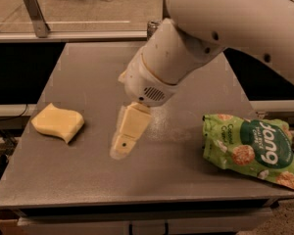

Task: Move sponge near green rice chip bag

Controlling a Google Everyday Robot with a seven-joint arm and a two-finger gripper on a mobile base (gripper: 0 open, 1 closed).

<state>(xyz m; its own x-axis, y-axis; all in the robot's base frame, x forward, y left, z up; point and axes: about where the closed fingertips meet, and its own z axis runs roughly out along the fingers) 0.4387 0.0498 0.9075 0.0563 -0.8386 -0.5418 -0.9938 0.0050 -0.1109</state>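
Observation:
The pale yellow sponge (58, 122) lies on the left side of the grey table (88, 82). The green rice chip bag (252, 148) lies at the table's right edge, far from the sponge. My gripper (121, 150) hangs from the large white arm over the table's middle, pointing down and left. It is about a hand's width to the right of the sponge and holds nothing that I can see.
A metal can (153, 29) stands at the table's far edge, mostly hidden behind my arm. A pale rail (63, 35) and a metal post (33, 11) run behind the table. Dark gaps flank the table on both sides.

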